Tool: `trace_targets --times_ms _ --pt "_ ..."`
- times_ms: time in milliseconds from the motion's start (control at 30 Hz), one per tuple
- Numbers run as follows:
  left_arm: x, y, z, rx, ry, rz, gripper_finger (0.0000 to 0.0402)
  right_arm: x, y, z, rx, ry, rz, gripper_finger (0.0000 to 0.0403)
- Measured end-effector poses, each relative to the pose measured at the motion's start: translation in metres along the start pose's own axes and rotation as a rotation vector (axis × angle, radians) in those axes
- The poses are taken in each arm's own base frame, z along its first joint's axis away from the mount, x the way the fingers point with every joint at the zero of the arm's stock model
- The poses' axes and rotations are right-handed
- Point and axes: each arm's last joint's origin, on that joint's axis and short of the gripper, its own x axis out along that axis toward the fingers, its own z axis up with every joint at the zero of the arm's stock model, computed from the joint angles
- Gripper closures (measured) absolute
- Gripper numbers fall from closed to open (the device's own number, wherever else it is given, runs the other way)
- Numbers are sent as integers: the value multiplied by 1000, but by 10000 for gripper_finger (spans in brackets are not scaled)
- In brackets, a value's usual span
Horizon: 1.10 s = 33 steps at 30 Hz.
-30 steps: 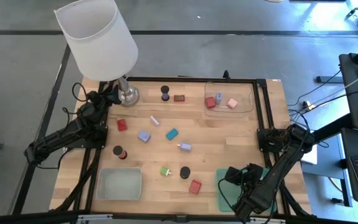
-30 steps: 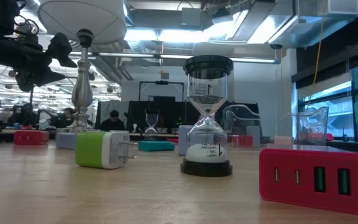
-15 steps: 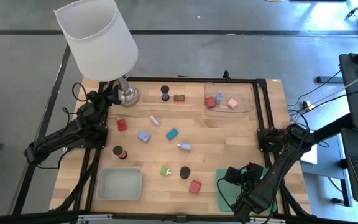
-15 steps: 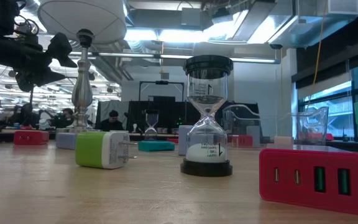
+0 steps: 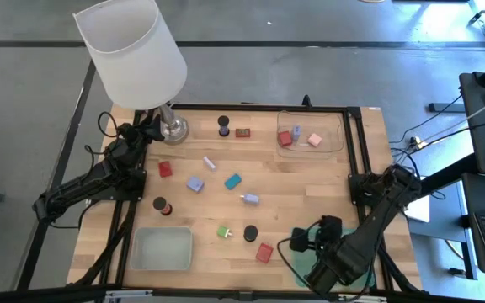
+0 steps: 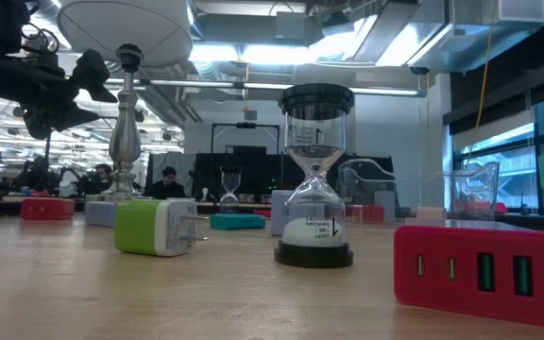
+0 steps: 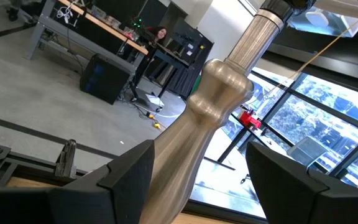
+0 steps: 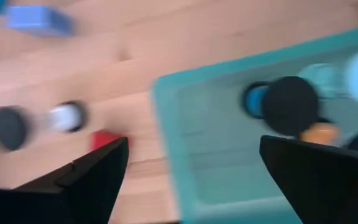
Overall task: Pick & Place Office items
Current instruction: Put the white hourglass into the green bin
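Office items lie scattered on the wooden table: dark cylinders (image 5: 223,126) (image 5: 160,205) (image 5: 250,233), red blocks (image 5: 264,252) (image 5: 165,169), a lilac-blue block (image 5: 194,183), a teal block (image 5: 232,181) and a green bit (image 5: 223,231). My right gripper (image 5: 301,247) hangs open above the green tray (image 8: 229,149), nothing between its fingers (image 8: 194,146). Dark-topped pieces (image 8: 289,106) lie in that tray. My left gripper (image 5: 150,128) is open at the lamp's foot, its fingers on either side of the lamp stem (image 7: 210,106). I cannot tell whether they touch it.
The white-shaded lamp (image 5: 133,55) stands at the far left corner. A clear tray (image 5: 331,139) at the far right holds red and pink blocks. A grey tray (image 5: 162,249) sits at the near left. A black frame edges the table.
My right gripper has risen from the green tray and shifted toward the table's left edge, turning a little as it went. The left arm and the pieces on the table have kept still.
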Motion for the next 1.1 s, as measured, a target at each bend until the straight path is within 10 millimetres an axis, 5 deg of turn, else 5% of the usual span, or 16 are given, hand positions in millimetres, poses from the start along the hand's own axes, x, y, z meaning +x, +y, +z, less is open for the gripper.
trace_targets --times_ms 200,533,1100 --pt "0 0 0 0 0 0 151 -8 40 17 -33 55 83 51" --pt "0 0 0 0 -1 1 151 29 115 21 -328 241 223 51" --pt "0 0 0 0 -1 2 151 65 145 14 -656 190 303 51"
